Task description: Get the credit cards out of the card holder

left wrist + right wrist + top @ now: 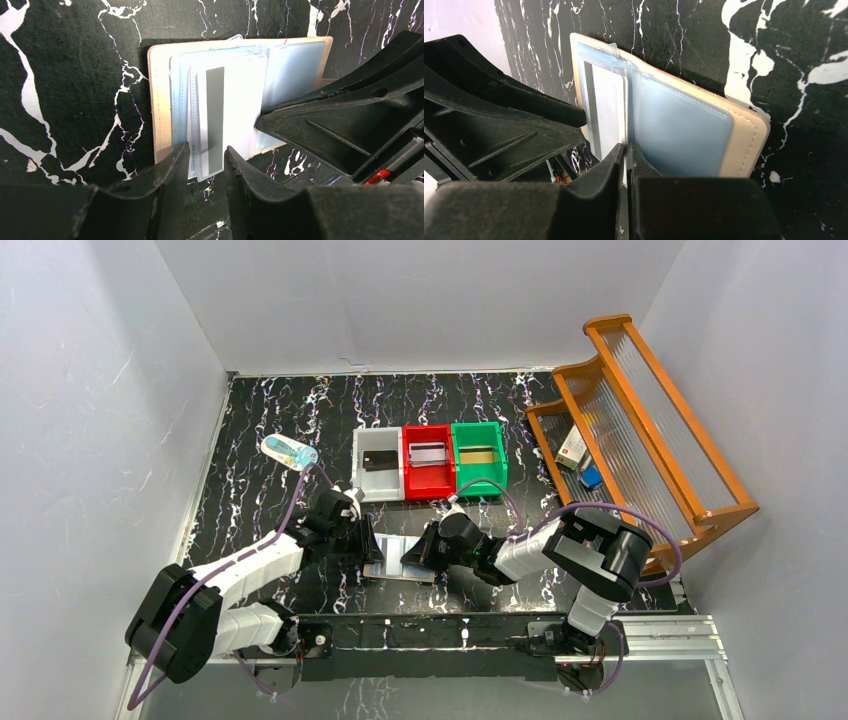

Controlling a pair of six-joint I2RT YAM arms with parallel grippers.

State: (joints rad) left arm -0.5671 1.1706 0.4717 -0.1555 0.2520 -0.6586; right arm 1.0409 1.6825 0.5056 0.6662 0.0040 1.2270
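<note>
Left wrist view: the card holder (pixel 157 100) lies open and flat on the black marbled table (pixel 65 100), its pale blue pockets facing up. A white credit card (pixel 235 110) with a grey stripe lies in one of them. A row of tiny print runs along the card's edge, too small to read.

The left gripper (pixel 206 150) stands with its fingers spread, and the card's corner lies in the gap. The right gripper (pixel 626 147) has its fingers pressed almost together, pinching the card's long edge at the fold.

From the top camera, the holder sits near the table's near edge, about midway along it, between the two grippers. Behind it, side by side, a white bin (pixel 362 480) holds a black card (pixel 378 460), a red bin (pixel 428 483) a silvery card (pixel 428 452), and a green bin (pixel 480 480) a gold card (pixel 478 454). A wooden rack (pixel 640 440) stands at the right edge; the labels on its small boxes cannot be read.
</note>
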